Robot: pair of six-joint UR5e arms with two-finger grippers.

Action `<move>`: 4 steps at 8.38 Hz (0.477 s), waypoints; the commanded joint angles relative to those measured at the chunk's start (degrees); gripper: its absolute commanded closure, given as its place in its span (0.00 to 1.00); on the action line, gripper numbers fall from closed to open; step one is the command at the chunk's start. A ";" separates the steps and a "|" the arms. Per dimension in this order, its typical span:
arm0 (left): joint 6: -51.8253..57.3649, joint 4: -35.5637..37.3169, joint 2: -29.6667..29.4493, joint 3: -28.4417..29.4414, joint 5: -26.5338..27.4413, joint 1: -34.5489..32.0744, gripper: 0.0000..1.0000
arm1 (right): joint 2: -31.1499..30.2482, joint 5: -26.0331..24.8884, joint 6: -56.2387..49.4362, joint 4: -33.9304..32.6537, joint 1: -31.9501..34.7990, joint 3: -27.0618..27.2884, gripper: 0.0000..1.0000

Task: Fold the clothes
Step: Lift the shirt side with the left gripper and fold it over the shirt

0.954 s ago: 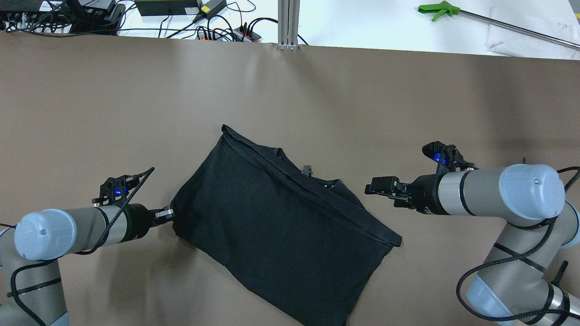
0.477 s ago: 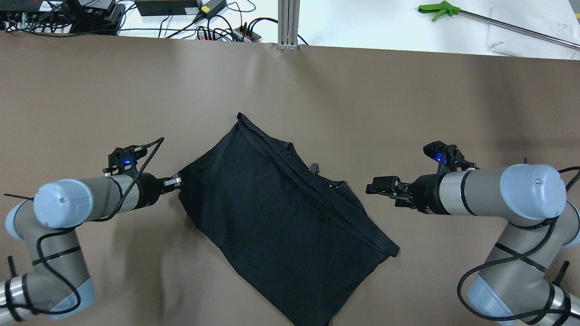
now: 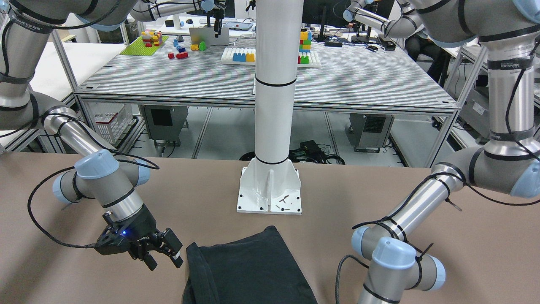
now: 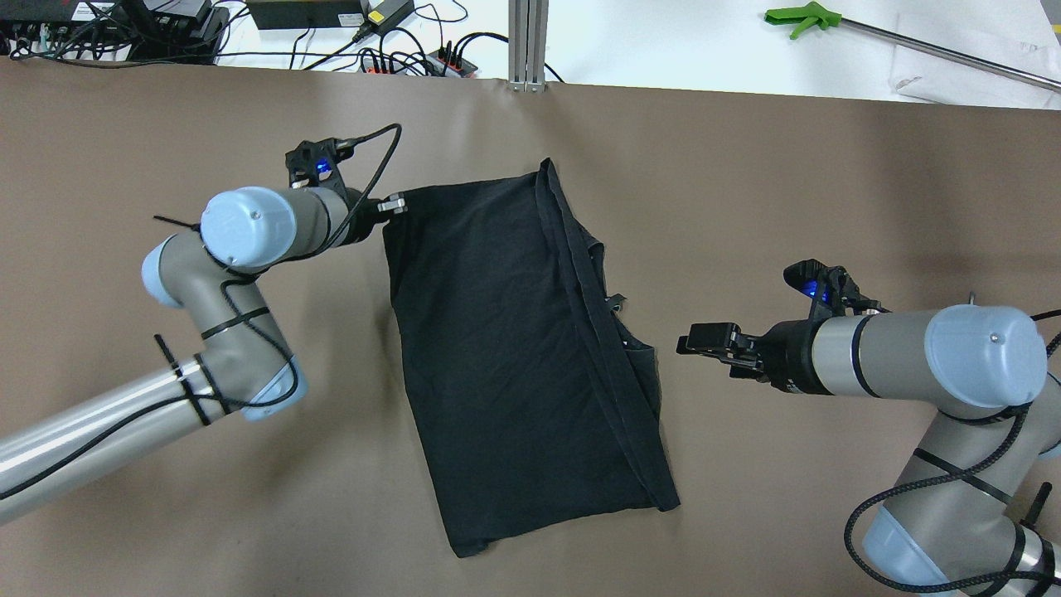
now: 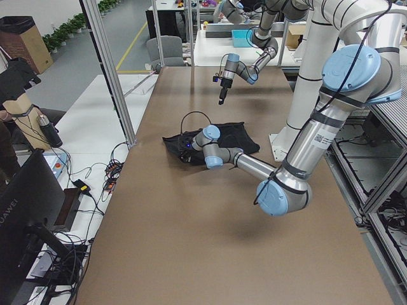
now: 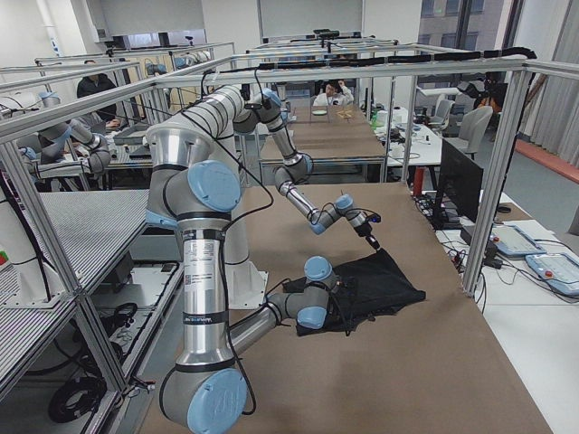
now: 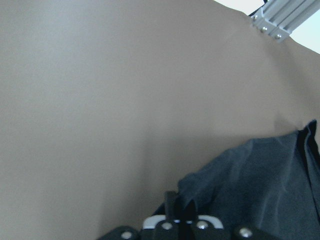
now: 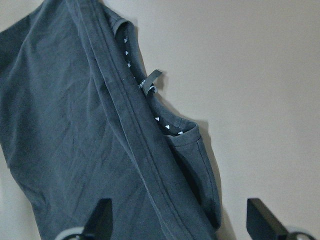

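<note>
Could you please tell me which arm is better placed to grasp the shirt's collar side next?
Right, probably: the right end effector is open beside the shirt at its collar, while the left end effector is shut on a far corner.

Robotics lab: aluminium-framed benches (image 3: 358,80), further robot arms (image 3: 371,19), monitors (image 5: 25,210).

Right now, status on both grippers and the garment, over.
Left gripper shut on corner of black garment. Right gripper open, apart from garment. Garment seen between grippers.
</note>
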 commanded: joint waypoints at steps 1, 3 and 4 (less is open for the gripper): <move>6.44 -0.13 -15.54 17.94 -0.20 -3.89 1.00 | -0.02 -1.08 0.00 0.04 -0.06 0.15 0.06; 6.90 -0.13 -18.14 20.89 0.67 -3.90 0.92 | 0.07 -1.08 -0.09 0.04 -0.06 -0.20 0.06; 6.72 -0.13 -18.23 20.98 3.20 -3.90 0.47 | 0.16 -1.16 -0.18 0.04 -0.14 -0.38 0.06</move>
